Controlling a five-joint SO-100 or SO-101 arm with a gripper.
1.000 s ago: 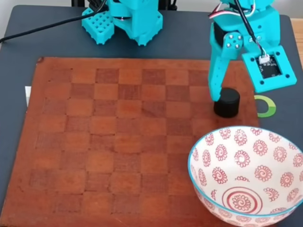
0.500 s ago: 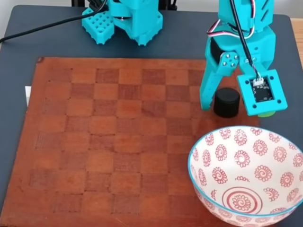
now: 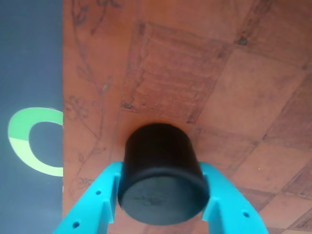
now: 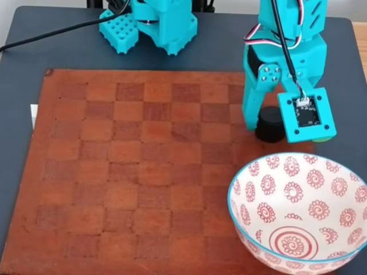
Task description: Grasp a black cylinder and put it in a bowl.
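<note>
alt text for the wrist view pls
A black cylinder sits upright between the two teal fingers of the hand, on a brown chessboard. A green ring marks the dark table at left.

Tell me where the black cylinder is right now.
In the fixed view the black cylinder stands on the chessboard's right edge, just above the bowl. The wrist view shows it between the pincer's teal fingers.
</note>
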